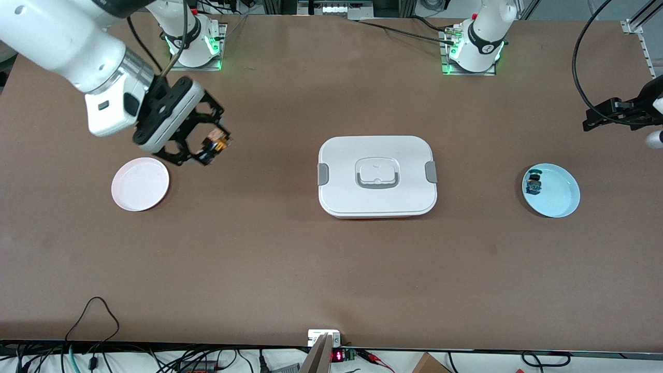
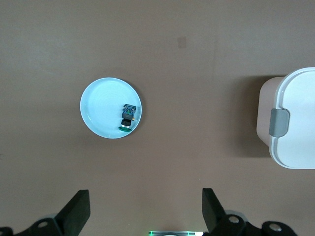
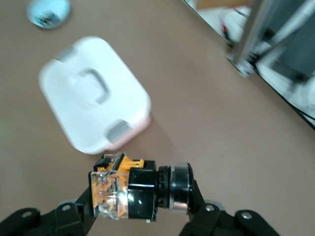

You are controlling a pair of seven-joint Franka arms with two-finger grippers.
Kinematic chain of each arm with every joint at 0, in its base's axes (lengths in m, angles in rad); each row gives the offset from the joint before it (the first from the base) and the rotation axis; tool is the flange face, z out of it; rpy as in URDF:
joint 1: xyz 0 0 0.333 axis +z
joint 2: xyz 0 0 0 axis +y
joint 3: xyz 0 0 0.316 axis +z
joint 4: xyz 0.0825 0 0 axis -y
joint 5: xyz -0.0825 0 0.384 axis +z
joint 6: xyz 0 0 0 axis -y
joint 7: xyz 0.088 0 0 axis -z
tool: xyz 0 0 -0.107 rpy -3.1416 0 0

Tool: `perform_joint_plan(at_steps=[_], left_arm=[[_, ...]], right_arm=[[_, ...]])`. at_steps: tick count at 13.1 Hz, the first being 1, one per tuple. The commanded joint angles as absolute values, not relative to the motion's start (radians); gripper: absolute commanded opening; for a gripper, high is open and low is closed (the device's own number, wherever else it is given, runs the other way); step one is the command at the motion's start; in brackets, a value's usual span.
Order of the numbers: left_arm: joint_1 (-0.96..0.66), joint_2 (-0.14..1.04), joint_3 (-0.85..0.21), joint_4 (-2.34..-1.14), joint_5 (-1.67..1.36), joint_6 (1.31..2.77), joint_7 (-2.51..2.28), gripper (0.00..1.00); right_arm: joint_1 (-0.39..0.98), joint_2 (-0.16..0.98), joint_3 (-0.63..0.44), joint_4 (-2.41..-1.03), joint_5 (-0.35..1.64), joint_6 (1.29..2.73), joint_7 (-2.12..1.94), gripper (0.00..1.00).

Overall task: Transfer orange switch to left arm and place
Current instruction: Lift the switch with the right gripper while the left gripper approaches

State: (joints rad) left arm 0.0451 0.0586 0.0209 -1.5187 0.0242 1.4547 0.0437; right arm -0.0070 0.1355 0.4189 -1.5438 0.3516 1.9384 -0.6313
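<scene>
Right gripper (image 1: 210, 150): up beside the pink plate (image 1: 140, 184), fingers pinching the orange switch (image 1: 216, 143).
Left gripper (image 2: 142, 209): jaws spread, waiting above the blue plate (image 2: 101, 110).
Box (image 1: 377, 176): mid-table between the plates.

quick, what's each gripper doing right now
Right gripper: shut on the orange switch, in the air beside the pink plate.
Left gripper: open, holding nothing, waiting above the blue plate.

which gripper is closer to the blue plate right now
Left. The left gripper hangs open over the table at the left arm's end, close by the blue plate. The right gripper holds the orange switch beside the pink plate, with the box between.
</scene>
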Motion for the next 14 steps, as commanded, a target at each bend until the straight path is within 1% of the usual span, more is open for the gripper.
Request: perform_joint_plan(at_steps=[1,3,6,7,8,10,11,12,14], left_arm=[[0.046,0.06,0.017,-1.514,0.023,1.454,0.06,1.0],[0.035,0.061,0.017,-1.508,0.02,1.436,0.057,1.0],[0.035,0.06,0.017,-1.483,-0.052,1.417,0.055,1.0],[0.029,0.087,0.017,-1.491,-0.06,1.396,0.054,1.0],[0.038,0.1,0.015,-1.479,-0.073,1.35,0.06,1.0],[0.04,0.098,0.017,-1.473,-0.09,1.338,0.058,1.0],[0.051,0.1,0.018,-1.476,-0.127,1.304,0.057,1.0],[0.072,0.109,0.031,-1.474,-0.234,1.234,0.054,1.0],[0.181,0.165,0.028,-1.485,-0.518,1.108,0.051,1.0]], right_arm=[[-0.014,0.14,0.426,-1.536,0.471,1.93,-0.731,0.02],[0.006,0.14,0.426,-1.548,0.561,1.953,-0.817,0.03],[0.009,0.14,0.425,-1.624,0.826,2.058,-1.044,0.02],[0.009,0.141,0.425,-1.634,0.886,2.083,-1.084,0.02],[0.012,0.143,0.425,-1.634,0.937,2.089,-1.098,0.02],[0.026,0.149,0.425,-1.637,0.995,2.089,-1.115,0.03],[0.041,0.149,0.426,-1.656,1.052,2.091,-1.14,0.03],[0.054,0.147,0.425,-1.678,1.112,2.106,-1.197,0.03],[0.083,0.144,0.426,-1.724,1.217,2.166,-1.339,0.02]])
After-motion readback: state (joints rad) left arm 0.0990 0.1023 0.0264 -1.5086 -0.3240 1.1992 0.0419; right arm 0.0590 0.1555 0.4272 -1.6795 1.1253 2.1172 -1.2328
